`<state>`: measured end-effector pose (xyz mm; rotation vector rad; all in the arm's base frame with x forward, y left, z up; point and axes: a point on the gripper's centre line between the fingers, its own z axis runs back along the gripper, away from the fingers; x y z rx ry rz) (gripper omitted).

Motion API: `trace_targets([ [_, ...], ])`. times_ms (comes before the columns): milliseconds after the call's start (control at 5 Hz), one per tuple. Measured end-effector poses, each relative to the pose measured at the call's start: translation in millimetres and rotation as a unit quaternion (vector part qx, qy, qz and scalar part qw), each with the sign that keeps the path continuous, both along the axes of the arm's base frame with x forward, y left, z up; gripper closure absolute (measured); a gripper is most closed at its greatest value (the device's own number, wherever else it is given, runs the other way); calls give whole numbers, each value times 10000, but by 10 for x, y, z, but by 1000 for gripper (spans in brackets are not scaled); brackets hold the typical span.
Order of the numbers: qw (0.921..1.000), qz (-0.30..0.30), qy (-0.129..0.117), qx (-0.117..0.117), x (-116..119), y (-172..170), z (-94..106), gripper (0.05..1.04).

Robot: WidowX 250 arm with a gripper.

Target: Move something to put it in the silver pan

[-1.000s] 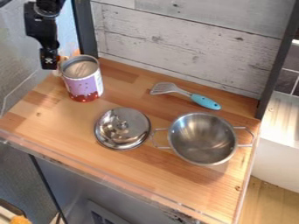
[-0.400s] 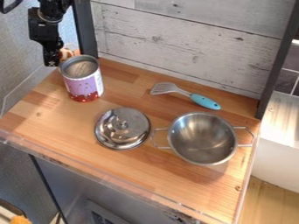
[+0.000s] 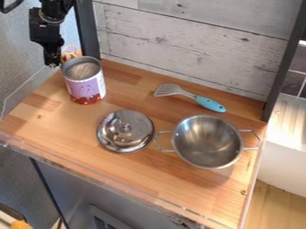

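The black gripper (image 3: 53, 61) hangs at the upper left, just left of and above the rim of the can; how its fingers stand is hard to make out. An orange-brown object (image 3: 69, 54) shows partly behind the can, beside the gripper. The silver pan (image 3: 207, 141), with a wire handle on each side, sits at the right of the wooden counter, its inside bare. Left of the pan lies a round silver lid (image 3: 125, 130), knob up. Behind them rests a slotted spatula (image 3: 208, 103) with a turquoise handle.
An upright can (image 3: 85, 80) with a purple and red label stands at the counter's back left. A whitewashed plank wall (image 3: 191, 40) rises along the back, with dark posts at both ends. The wooden counter (image 3: 65, 143) has a clear strip along its front edge.
The gripper has moved slightly down from where it was a second ago, with only a slight shift since the middle frame. The can, lid, pan and spatula have stayed put.
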<state>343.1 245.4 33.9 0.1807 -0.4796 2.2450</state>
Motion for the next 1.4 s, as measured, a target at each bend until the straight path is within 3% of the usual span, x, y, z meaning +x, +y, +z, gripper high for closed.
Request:
trace_targets([
  [400, 9997, -82, -211, -23, 35, -94, 267, 1019],
  [800, 9975, -124, -669, 207, -35, -311, 951, 1020],
  [1000, 9948, -240, -979, 138, -132, -532, 1279, 1020],
  [1200, 9916, -433, -1221, 7, -264, -866, 1445, 1020],
  [1400, 9857, -897, -1395, -302, -314, -1356, 1414, 1020],
])
